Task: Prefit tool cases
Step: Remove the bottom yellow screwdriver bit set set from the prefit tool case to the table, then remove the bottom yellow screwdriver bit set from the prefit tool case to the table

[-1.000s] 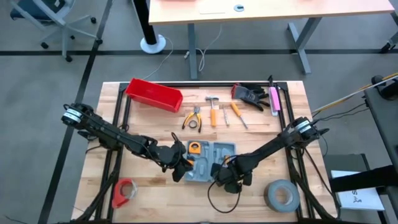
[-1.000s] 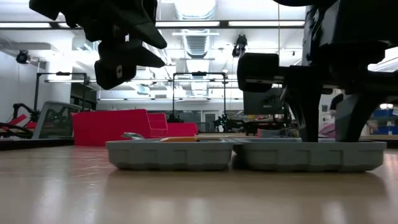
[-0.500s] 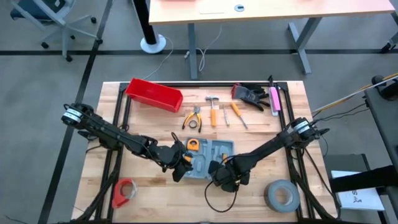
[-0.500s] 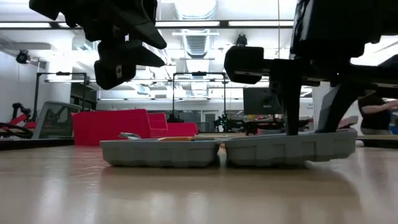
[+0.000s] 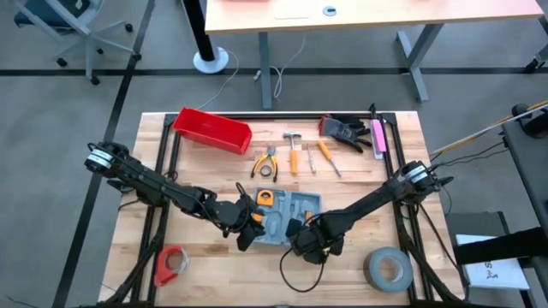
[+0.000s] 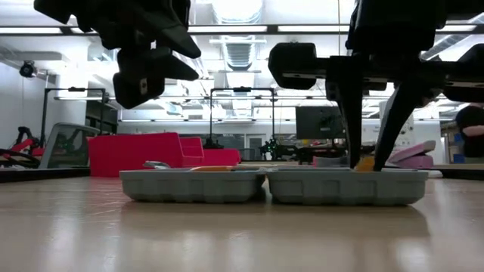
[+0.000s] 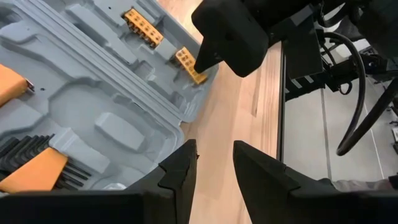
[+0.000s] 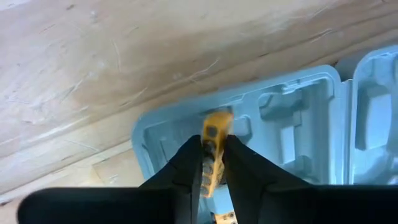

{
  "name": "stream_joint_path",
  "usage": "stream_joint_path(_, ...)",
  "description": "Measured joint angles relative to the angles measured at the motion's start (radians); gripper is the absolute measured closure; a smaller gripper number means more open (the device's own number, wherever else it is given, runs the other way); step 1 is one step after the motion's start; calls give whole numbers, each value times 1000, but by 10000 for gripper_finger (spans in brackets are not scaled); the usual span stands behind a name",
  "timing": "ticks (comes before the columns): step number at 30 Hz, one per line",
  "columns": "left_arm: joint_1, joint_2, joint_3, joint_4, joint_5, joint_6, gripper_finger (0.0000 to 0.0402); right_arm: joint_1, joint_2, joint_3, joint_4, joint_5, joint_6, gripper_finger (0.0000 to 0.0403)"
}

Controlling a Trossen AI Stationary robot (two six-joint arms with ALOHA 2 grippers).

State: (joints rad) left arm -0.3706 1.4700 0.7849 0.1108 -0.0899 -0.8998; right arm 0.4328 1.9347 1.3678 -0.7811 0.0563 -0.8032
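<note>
Grey-blue tool case [image 5: 287,218], orange bit holder [image 8: 213,149], red bin [image 5: 211,130]

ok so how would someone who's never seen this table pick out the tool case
Look at the middle of the wooden table, on its near half where the two dark arms meet. The tool case lies open and flat there, between the left gripper and the right gripper. It is the only grey-blue tray with moulded recesses; the red bin and loose hand tools sit farther back.

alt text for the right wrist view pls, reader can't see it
The right end effector pinches a small yellow bit holder between its two dark fingers, above a corner recess of the open grey-blue tool case. The case lies on a bare light wood table.
</note>
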Motion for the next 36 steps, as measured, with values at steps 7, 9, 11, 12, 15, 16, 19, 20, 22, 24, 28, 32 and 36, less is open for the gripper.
stream_joint_path(7,-2,0,0,0,-1,0,285,-2,0,0,1,-3,1,378)
stream_joint_path(9,-4,0,0,0,-1,0,282,-3,0,0,1,-3,9,380)
stream_joint_path(11,-6,0,0,0,0,0,281,-3,0,0,1,-2,24,377)
stream_joint_path(12,-6,0,0,0,0,0,281,-3,0,0,2,-2,34,374)
stream_joint_path(15,-6,0,0,0,2,1,284,-3,-1,0,2,-2,83,359)
stream_joint_path(16,-6,0,0,0,2,3,285,-3,-1,0,3,-2,99,351)
stream_joint_path(19,-6,0,0,-2,2,4,289,-3,-1,0,7,-2,139,327)
stream_joint_path(20,-6,0,0,-2,3,6,290,-3,-1,0,9,-2,150,319)
stream_joint_path(22,-6,0,0,-2,3,13,289,-3,-1,-2,22,-2,162,304)
stream_joint_path(24,-6,0,0,-2,3,15,287,-5,4,-7,41,-3,165,291)
stream_joint_path(28,-7,0,0,-1,3,15,281,-11,9,-26,73,-3,158,275)
stream_joint_path(32,-8,0,0,0,4,18,281,-24,12,-53,111,-3,158,271)
stream_joint_path(36,-8,0,0,0,4,20,286,-36,23,-60,139,-4,157,279)
